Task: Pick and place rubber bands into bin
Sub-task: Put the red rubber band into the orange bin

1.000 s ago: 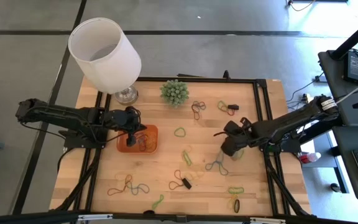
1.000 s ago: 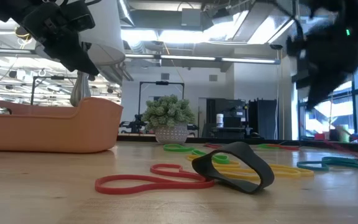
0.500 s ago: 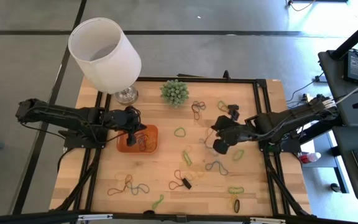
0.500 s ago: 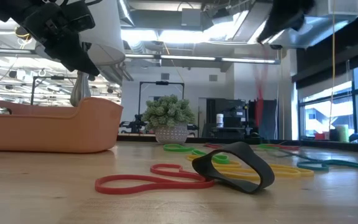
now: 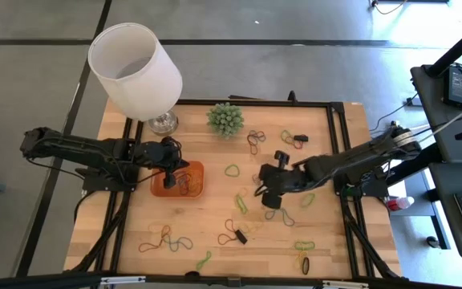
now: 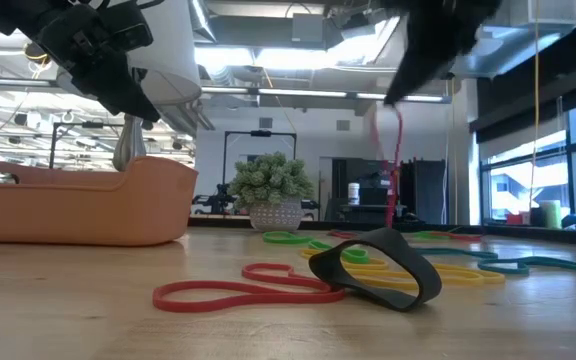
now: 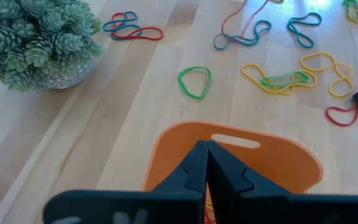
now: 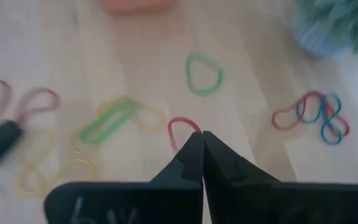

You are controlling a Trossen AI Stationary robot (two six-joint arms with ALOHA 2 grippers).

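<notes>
The orange bin [image 5: 167,186] sits at the table's left-middle with several rubber bands inside it. My left gripper [image 5: 184,170] hovers shut just above the bin [image 7: 260,155], touching nothing. My right gripper [image 5: 257,193] is over the table's middle, right of the bin, and is shut on a red rubber band [image 8: 181,128]. Many more rubber bands lie flat on the wood: a green one [image 5: 232,170], a yellow and green tangle [image 5: 241,203], a blue-grey one [image 5: 279,214] and others along the near edge. My right gripper pinches the red rubber band between its two shut fingertips, slanting down from the table's right. In the right wrist view a small loop [image 8: 180,126] shows just past the tips. In the low view the band [image 6: 393,150] hangs slack below the fingers, clear of the table.
A lamp with a large white shade [image 5: 135,68] stands at the far left corner, and a spiky green ball plant [image 5: 225,119] stands at the far middle. A wide black band [image 6: 378,265] and a red one [image 6: 238,290] lie close to the low camera.
My right gripper has risen and gone toward the table's left, nearer the bin, rolling its wrist and staying shut. The red rubber band has come with it and now dangles clear of the wood.
</notes>
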